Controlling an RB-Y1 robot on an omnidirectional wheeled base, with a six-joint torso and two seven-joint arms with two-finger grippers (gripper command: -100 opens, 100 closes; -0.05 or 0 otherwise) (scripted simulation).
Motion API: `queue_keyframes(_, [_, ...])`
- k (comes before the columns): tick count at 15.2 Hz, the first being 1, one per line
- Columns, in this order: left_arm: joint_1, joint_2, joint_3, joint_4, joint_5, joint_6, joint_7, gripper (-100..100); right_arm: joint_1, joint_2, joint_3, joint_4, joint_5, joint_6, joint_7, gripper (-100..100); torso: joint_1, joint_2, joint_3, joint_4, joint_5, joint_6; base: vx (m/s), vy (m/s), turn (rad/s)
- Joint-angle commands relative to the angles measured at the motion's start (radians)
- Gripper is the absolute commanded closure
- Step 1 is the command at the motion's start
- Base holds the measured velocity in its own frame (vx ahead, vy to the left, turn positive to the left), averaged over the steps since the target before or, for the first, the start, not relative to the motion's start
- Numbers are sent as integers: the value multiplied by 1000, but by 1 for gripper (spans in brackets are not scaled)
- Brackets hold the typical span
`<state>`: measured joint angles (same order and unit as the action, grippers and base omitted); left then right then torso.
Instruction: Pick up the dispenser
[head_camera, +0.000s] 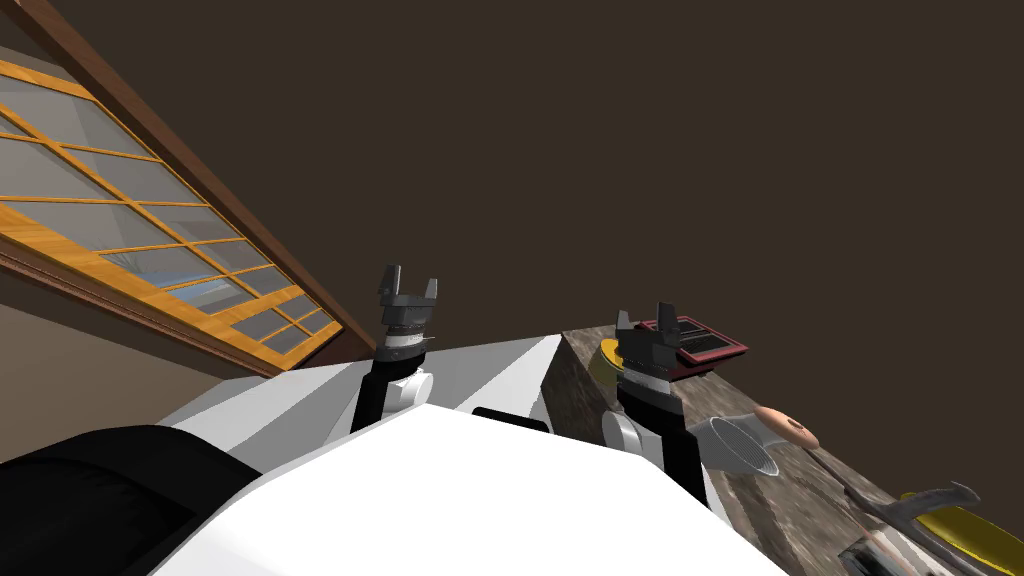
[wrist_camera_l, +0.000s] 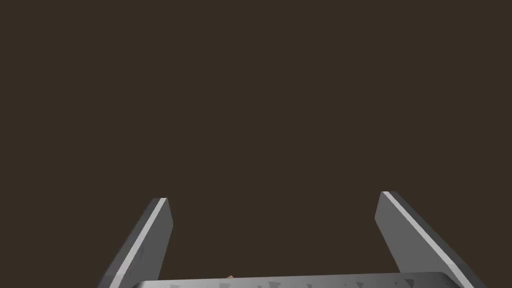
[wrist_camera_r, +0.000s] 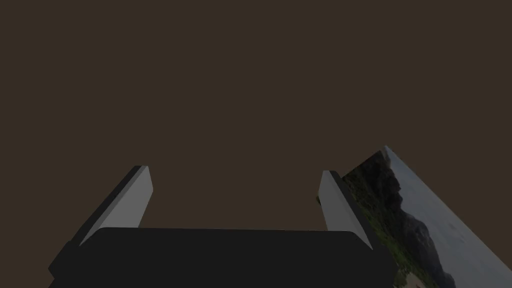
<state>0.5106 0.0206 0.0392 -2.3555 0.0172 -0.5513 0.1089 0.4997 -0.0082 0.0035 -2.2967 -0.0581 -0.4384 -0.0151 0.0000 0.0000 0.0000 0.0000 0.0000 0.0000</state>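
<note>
Grained, glossy wooden window frame (head_camera: 35, 232), mottled stone-like counter (head_camera: 575, 390), fine wire-mesh strainer (head_camera: 742, 447), matt brown wall (head_camera: 650, 150).

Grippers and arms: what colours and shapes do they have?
The left gripper and right gripper each have a dark boxy body and two thin, flat, light grey fingers with slanted tips. Below each body sits a pale ribbed ring. The forearms are black, with rounded white joints.

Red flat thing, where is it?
In the head view the dark red flat thing lies on the mottled counter at my right side, near its far end, just past the right gripper and next to a yellow object.
</note>
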Motion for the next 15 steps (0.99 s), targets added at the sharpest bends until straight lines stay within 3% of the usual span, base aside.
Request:
queue_keyframes(1, [0,0,0,0,0,0,0,0,-3,-32,-5,3,-13,14,-5,-100,0,0,0,0,0,0,0,0,0])
queue_keyframes(4, [0,0,0,0,0,0,0,0,-13,-103,-23,15,-64,68,-26,-100,0,0,0,0,0,0,1,9,23])
queue_keyframes(5, [0,0,0,0,0,0,0,0,-13,-103,-23,15,-64,68,-26,-100,0,0,0,0,0,0,2,11,17])
queue_keyframes(7, [0,0,0,0,0,0,0,0,-24,-149,-42,28,-117,122,-47,-100,0,0,0,0,0,0,2,12,23])
queue_keyframes(10, [0,0,0,0,0,0,0,0,-31,-172,-54,35,-148,158,-60,-100,0,0,0,0,0,0,4,11,22])
queue_keyframes(11, [0,0,0,0,0,0,0,0,-38,-194,-66,43,-183,194,-73,-100,0,0,0,0,0,0,3,11,22])
queue_keyframes(12, [0,0,0,0,0,0,0,0,-38,-194,-66,43,-183,195,-73,-100,0,0,0,0,0,0,2,11,20])
queue_keyframes(15, [0,0,0,0,0,0,0,0,-53,-238,-94,62,-254,263,-104,-100,0,0,0,0,0,0,2,12,26])
